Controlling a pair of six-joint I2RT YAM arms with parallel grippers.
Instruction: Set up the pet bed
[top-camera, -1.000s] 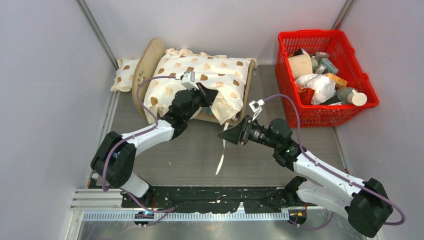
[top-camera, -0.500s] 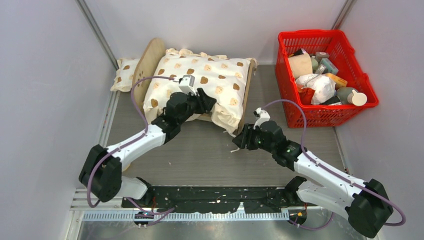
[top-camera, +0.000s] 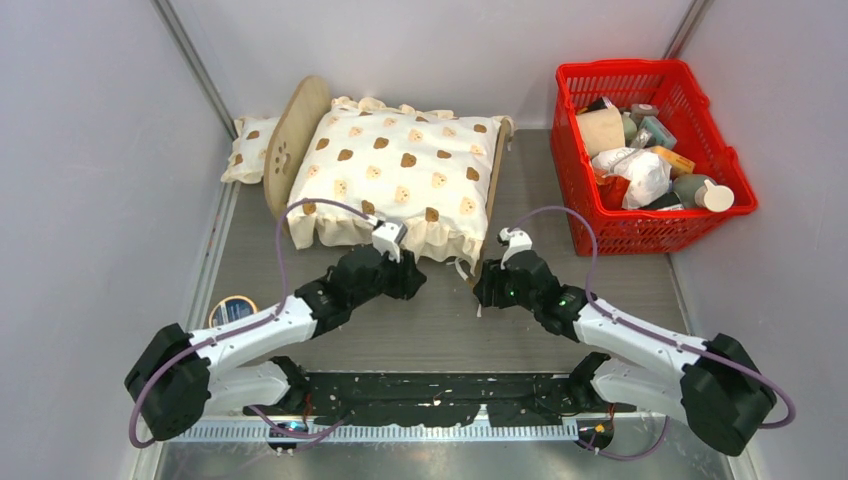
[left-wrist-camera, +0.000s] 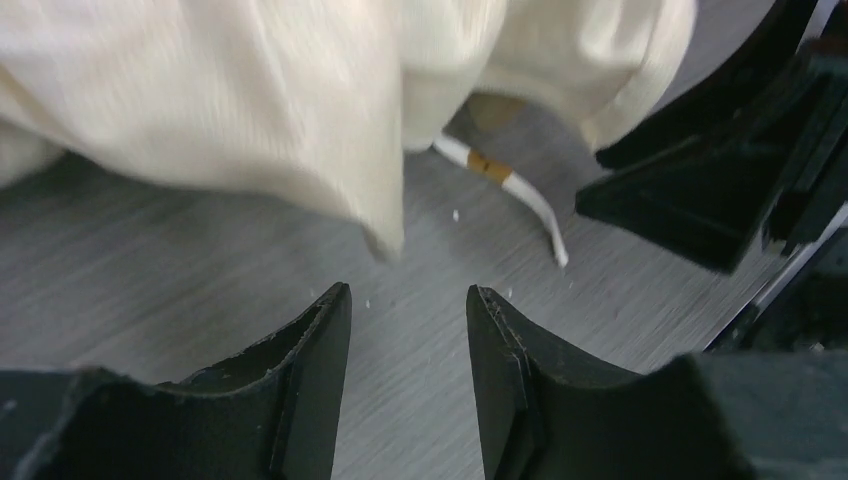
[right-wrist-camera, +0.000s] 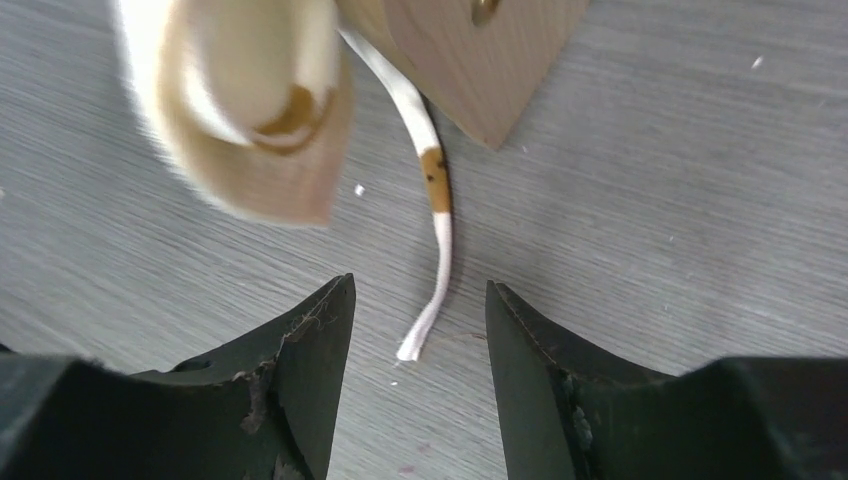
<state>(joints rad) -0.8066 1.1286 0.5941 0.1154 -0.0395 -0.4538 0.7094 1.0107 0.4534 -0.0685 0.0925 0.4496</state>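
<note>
The pet bed, a light-wood frame with an arched paw-print headboard, stands at the back of the table. A cream bear-print cushion lies flat on it and hides the base. My left gripper is open and empty over the table, just in front of the cushion's ruffled near edge. My right gripper is open too, by the footboard's near corner. The loose end of a white tie strap lies on the table between its fingers, ungripped.
A small bear-print pillow lies behind the headboard against the left wall. A red basket full of several items stands at the back right. A tape roll sits near the left arm. The two grippers are close together.
My left gripper has opened, let go of the cushion's edge and drawn back toward me; the cushion has settled flat. My right gripper has moved down toward the table.
</note>
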